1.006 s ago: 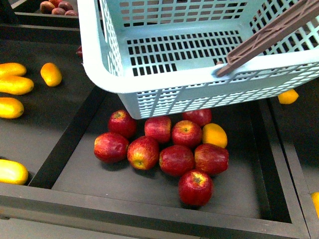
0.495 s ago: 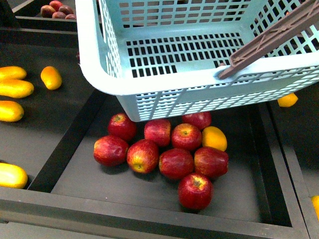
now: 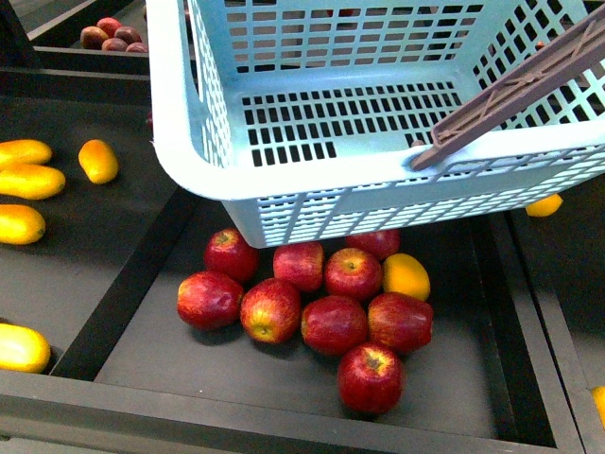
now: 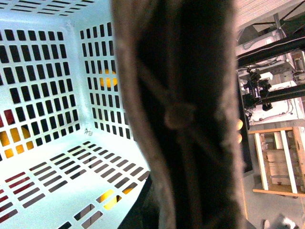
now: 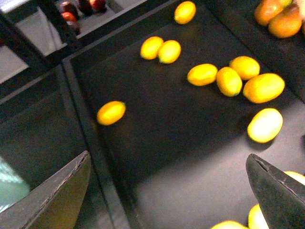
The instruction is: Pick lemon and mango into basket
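Over the last second the whole display has slid toward the near edge of the front view. The heap of red apples [image 3: 333, 322] sits lower in that view, and more of the dark red fruit [image 3: 109, 33] at the far left has come into sight. The pale mint-blue slotted plastic basket [image 3: 189, 142] has slid about as far, so I cannot tell from that whether it is being carried along with me or set down.

Its slotted floor is bare, so neither fruit is in yet. The brown hinged handle [image 3: 510, 90] rises to the far right and fills my left wrist view as a blur. I cannot tell how my left fingers stand, though I guess they hold it.

My right fingers [image 5: 167, 157] are wide apart with nothing between them, hanging over the black tray to the right of the basket. What I take for the bright yellow oval lemon [image 5: 265, 125] lies just below the larger, more orange oval I take for the mango [image 5: 263, 87], in a loose cluster of similar yellow fruit.

There is open black floor between that cluster and a lone orange-yellow fruit [image 5: 111, 112] lying just beside the raised black divider [image 5: 90, 138]. The things to mind are the neighbouring fruit crowding the mango and the basket's near rim hanging over the apples.
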